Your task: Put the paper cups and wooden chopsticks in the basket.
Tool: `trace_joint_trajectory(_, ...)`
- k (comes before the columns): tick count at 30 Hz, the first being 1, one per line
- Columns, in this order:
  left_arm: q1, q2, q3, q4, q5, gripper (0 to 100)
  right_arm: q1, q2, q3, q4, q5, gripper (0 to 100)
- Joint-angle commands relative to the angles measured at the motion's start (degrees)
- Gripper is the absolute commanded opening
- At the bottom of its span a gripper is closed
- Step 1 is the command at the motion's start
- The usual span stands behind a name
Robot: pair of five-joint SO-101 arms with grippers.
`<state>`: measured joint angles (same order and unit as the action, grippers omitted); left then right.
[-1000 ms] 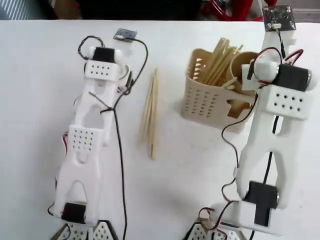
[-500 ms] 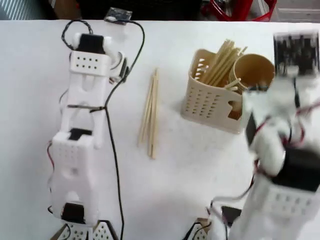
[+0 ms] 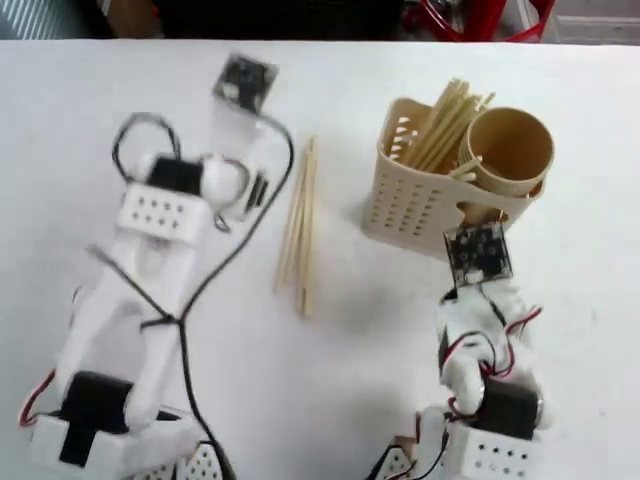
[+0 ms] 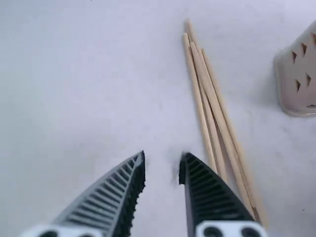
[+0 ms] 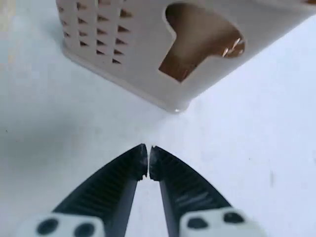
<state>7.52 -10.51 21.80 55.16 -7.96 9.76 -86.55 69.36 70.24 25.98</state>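
A loose bundle of wooden chopsticks [image 3: 300, 225] lies on the white table left of the basket [image 3: 415, 205]. The cream perforated basket holds a brown paper cup [image 3: 505, 150] and several chopsticks [image 3: 440, 125] leaning upright. My left gripper [image 4: 162, 158] hovers just beside the near end of the loose chopsticks [image 4: 212, 113], slightly open with nothing between its fingers. It is seen from above as the left gripper [image 3: 257, 190]. My right gripper [image 5: 147, 149] is shut and empty, a short way in front of the basket [image 5: 123, 59]. The cup [image 5: 197, 49] shows through the basket's handle hole.
The left arm's cable [image 3: 215, 265] trails across the table beside the loose chopsticks. A corner of the basket [image 4: 298, 74] stands past the chopsticks. The white table [image 3: 340, 400] is bare between the two arm bases.
The right arm has pulled back from over the basket toward its base, uncovering the cup. The left arm stretched far out, then drew back and now sits lower beside the chopsticks.
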Motion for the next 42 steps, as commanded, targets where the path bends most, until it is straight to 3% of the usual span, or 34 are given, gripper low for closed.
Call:
trace_joint_trajectory(1,3.38,-1.54,4.13,-8.44,-0.53,13,5.58,-9.63,10.55,-3.47,2.64,2.3)
trace_joint_trajectory(6,7.34,9.80,-0.88,-8.44,3.34,13,8.75,-17.27,20.40,-4.00,5.19,2.4)
trace_joint_trajectory(16,8.13,31.60,-18.29,-5.10,7.03,13,9.27,-16.13,23.65,-5.05,5.80,2.7)
trace_joint_trajectory(25,8.57,35.91,-24.70,-0.35,9.14,22,9.19,-16.13,25.32,-6.81,6.15,2.8)
trace_joint_trajectory(35,7.96,39.87,-25.23,0.18,9.14,19,9.19,-16.13,25.32,-6.64,6.15,2.8)
trace_joint_trajectory(42,7.69,44.62,-33.14,6.86,9.05,11,9.19,-16.13,25.32,-6.64,6.15,2.8)
